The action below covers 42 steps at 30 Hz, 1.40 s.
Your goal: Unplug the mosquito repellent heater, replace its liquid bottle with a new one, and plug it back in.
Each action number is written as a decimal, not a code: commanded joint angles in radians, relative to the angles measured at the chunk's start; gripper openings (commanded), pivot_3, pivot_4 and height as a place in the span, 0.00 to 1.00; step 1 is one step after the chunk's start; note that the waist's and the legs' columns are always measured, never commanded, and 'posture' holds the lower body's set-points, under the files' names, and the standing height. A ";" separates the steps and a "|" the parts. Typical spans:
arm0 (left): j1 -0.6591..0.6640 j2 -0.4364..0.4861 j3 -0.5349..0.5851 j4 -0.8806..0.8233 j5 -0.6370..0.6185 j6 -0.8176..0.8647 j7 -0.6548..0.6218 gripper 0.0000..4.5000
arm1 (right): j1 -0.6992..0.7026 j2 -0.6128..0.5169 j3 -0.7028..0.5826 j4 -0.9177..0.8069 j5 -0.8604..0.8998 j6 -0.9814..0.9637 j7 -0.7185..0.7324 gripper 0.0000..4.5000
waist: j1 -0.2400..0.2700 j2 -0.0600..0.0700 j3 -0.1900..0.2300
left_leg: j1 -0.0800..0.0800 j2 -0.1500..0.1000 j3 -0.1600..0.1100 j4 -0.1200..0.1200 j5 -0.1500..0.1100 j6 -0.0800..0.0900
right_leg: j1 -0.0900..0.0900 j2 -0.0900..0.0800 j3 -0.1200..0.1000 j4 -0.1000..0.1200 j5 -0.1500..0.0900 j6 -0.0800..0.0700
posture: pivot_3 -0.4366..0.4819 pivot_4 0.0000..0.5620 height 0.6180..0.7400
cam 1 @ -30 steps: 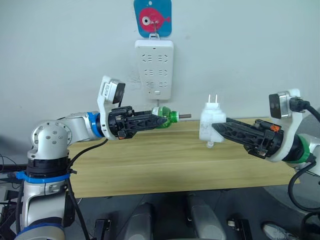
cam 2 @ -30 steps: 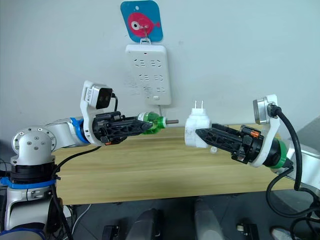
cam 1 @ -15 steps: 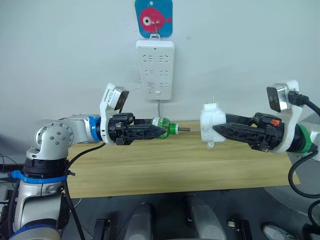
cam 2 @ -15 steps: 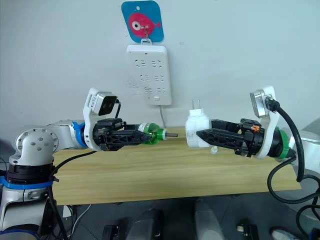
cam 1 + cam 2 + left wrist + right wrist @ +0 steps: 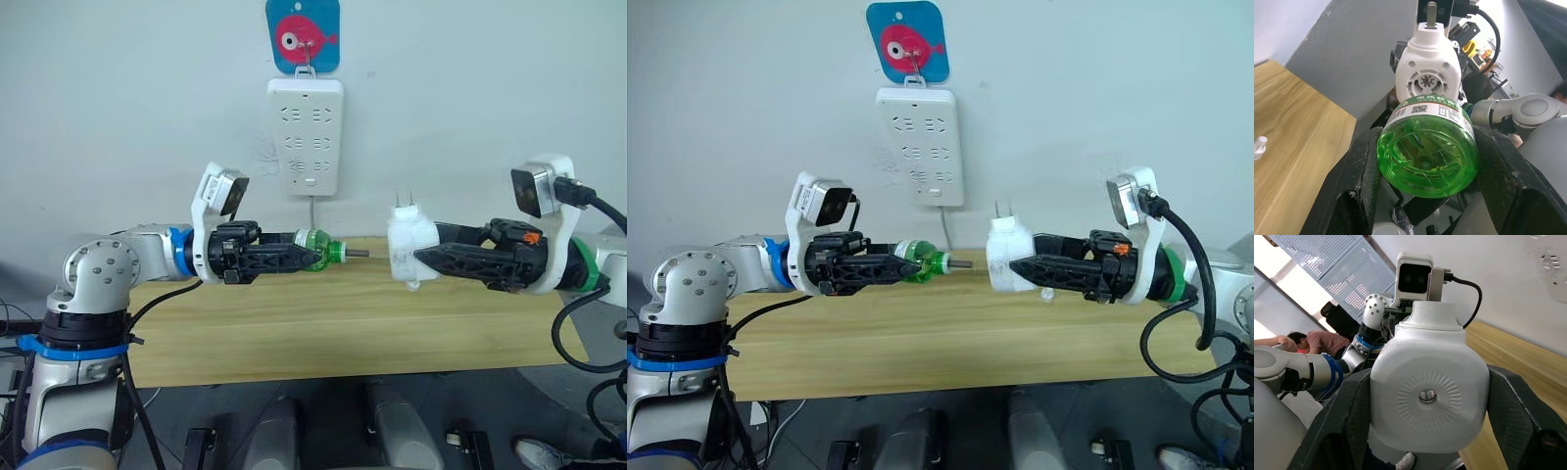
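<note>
Now the mosquito repellent heater (image 5: 410, 251) sits clamped between the two black fingers of the right gripper (image 5: 423, 257), held in the air above the wooden table (image 5: 343, 323) with its two metal prongs pointing up. Facing it from the other side, the left gripper (image 5: 315, 252) grips a green liquid bottle (image 5: 320, 248) lying sideways, its thin wick tip aimed at the heater. A small gap separates the wick tip from the heater's side; they are near but apart. From the left wrist view, the bottle's (image 5: 1426, 147) round base sits squeezed between the fingers (image 5: 1364, 181), with the heater's opening lined up just beyond it.

By count: one heater, one green bottle, two grippers. One white power strip (image 5: 306, 137) hangs on the wall beneath one blue tag with a pink fish (image 5: 303, 35). One small white object (image 5: 1259, 145) lies on the table; what it is cannot be told.
</note>
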 commanded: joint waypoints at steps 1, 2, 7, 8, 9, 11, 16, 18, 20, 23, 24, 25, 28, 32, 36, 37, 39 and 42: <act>-0.009 -0.005 0.022 -0.032 -0.023 -0.004 -0.006 0.54 | 0.003 0.015 -0.031 -0.043 0.054 -0.018 -0.044 0.66 | 0.000 0.000 0.000 | 0.000 0.000 0.000 0.000 0.000 0.000 | 0.000 0.000 0.000 0.000 0.000 0.000 | 0.37 0.38 1.00; -0.009 -0.009 0.020 -0.031 -0.024 -0.005 -0.004 0.54 | 0.005 0.021 -0.031 -0.048 0.062 -0.021 -0.057 0.66 | 0.000 0.000 0.000 | 0.000 0.000 0.000 0.000 0.000 0.000 | 0.000 0.000 0.000 0.000 0.000 0.000 | 0.37 0.38 1.00; -0.012 -0.032 0.019 -0.027 -0.027 -0.007 0.006 0.54 | 0.022 0.037 -0.033 -0.065 0.100 -0.031 -0.110 0.66 | 0.001 0.000 0.000 | 0.000 0.000 0.000 0.000 0.000 0.000 | 0.000 0.000 0.000 0.000 0.000 0.000 | 0.35 0.37 1.00; -0.011 -0.034 0.017 -0.028 -0.024 -0.008 0.006 0.54 | 0.024 0.038 -0.034 -0.067 0.105 -0.033 -0.116 0.66 | 0.000 0.000 0.000 | 0.000 0.000 0.000 0.000 0.000 0.000 | 0.000 0.000 0.000 0.000 0.000 0.000 | 0.35 0.37 1.00; -0.010 -0.036 0.014 -0.029 -0.021 -0.009 0.003 0.54 | 0.026 0.039 -0.034 -0.069 0.109 -0.034 -0.121 0.66 | 0.000 0.000 0.000 | 0.000 0.000 0.000 0.000 0.000 0.000 | 0.000 0.000 0.000 0.000 0.000 0.000 | 0.35 0.37 1.00; -0.007 -0.042 0.011 -0.027 -0.015 -0.013 0.004 0.54 | 0.029 0.041 -0.035 -0.074 0.120 -0.035 -0.130 0.66 | 0.000 0.000 0.000 | 0.000 0.000 0.000 0.000 0.000 0.000 | 0.000 0.000 0.000 0.000 0.000 0.000 | 0.35 0.37 1.00; -0.004 -0.059 0.005 -0.024 -0.009 -0.018 0.008 0.54 | 0.034 0.040 -0.031 -0.081 0.153 -0.040 -0.156 0.66 | 0.000 0.000 0.000 | 0.000 0.000 0.000 0.000 0.000 0.000 | 0.000 0.000 0.000 0.000 0.000 0.000 | 0.35 0.37 1.00; -0.002 -0.069 0.001 -0.025 -0.005 -0.020 0.011 0.54 | 0.035 0.039 -0.028 -0.085 0.161 -0.040 -0.161 0.66 | 0.000 0.000 0.000 | 0.000 0.000 0.000 0.000 0.000 0.000 | 0.000 0.000 0.000 0.000 0.000 0.000 | 0.35 0.37 1.00; -0.001 -0.078 -0.004 -0.024 0.001 -0.025 0.012 0.54 | 0.038 0.037 -0.026 -0.089 0.169 -0.039 -0.166 0.66 | 0.000 0.000 0.000 | 0.000 0.000 0.000 0.000 0.000 0.000 | 0.000 0.000 0.000 0.000 0.000 0.000 | 0.34 0.37 1.00; -0.001 -0.085 -0.008 -0.024 0.007 -0.027 0.011 0.54 | 0.042 0.037 -0.025 -0.094 0.175 -0.041 -0.173 0.66 | -0.001 0.000 0.000 | 0.000 0.000 0.000 0.000 0.000 0.000 | 0.000 0.000 0.000 0.000 0.000 0.000 | 0.34 0.38 1.00; -0.001 -0.087 -0.009 -0.026 0.006 -0.026 0.010 0.54 | 0.042 0.038 -0.025 -0.095 0.177 -0.043 -0.176 0.66 | -0.001 0.000 0.000 | 0.000 0.000 0.000 0.000 0.000 0.000 | 0.000 0.000 0.000 0.000 0.000 0.000 | 0.34 0.38 1.00; -0.001 -0.089 -0.011 -0.028 0.006 -0.027 0.011 0.54 | 0.043 0.039 -0.024 -0.097 0.177 -0.044 -0.178 0.66 | -0.001 0.000 0.000 | 0.000 0.000 0.000 0.000 0.000 0.000 | 0.000 0.000 0.000 0.000 0.000 0.000 | 0.34 0.38 1.00; -0.001 -0.100 -0.014 -0.028 0.012 -0.034 0.019 0.54 | 0.044 0.040 -0.020 -0.103 0.175 -0.046 -0.187 0.66 | -0.001 0.000 0.000 | 0.000 0.000 0.000 0.000 0.000 0.000 | 0.000 0.000 0.000 0.000 0.000 0.000 | 0.33 0.38 1.00; -0.007 -0.118 -0.010 -0.022 0.006 -0.033 0.035 0.54 | 0.044 0.042 -0.013 -0.109 0.168 -0.048 -0.194 0.66 | -0.001 0.000 0.000 | 0.000 0.000 0.000 0.000 0.000 0.000 | 0.000 0.000 0.000 0.000 0.000 0.000 | 0.33 0.38 1.00; -0.010 -0.126 -0.008 -0.029 -0.002 -0.025 0.040 0.54 | 0.043 0.044 -0.008 -0.113 0.154 -0.054 -0.202 0.66 | -0.002 0.000 0.000 | 0.000 0.000 0.000 0.000 0.000 0.000 | 0.000 0.000 0.000 0.000 0.000 0.000 | 0.33 0.38 1.00; -0.011 -0.130 -0.006 -0.030 -0.005 -0.023 0.045 0.54 | 0.041 0.045 -0.005 -0.114 0.151 -0.056 -0.205 0.66 | -0.002 0.000 0.000 | 0.000 0.000 0.000 0.000 0.000 0.000 | 0.000 0.000 0.000 0.000 0.000 0.000 | 0.33 0.38 1.00; -0.011 -0.132 -0.005 -0.032 -0.008 -0.022 0.048 0.54 | 0.039 0.047 -0.003 -0.116 0.149 -0.058 -0.209 0.66 | -0.002 0.000 0.000 | 0.000 0.000 0.000 0.000 0.000 0.000 | 0.000 0.000 0.000 0.000 0.000 0.000 | 0.33 0.38 1.00; -0.010 -0.137 -0.009 -0.045 -0.014 -0.020 0.054 0.54 | 0.034 0.053 0.002 -0.119 0.146 -0.062 -0.218 0.66 | -0.002 0.000 0.000 | 0.000 0.000 0.000 0.000 0.000 0.000 | 0.000 0.000 0.000 0.000 0.000 0.000 | 0.33 0.38 1.00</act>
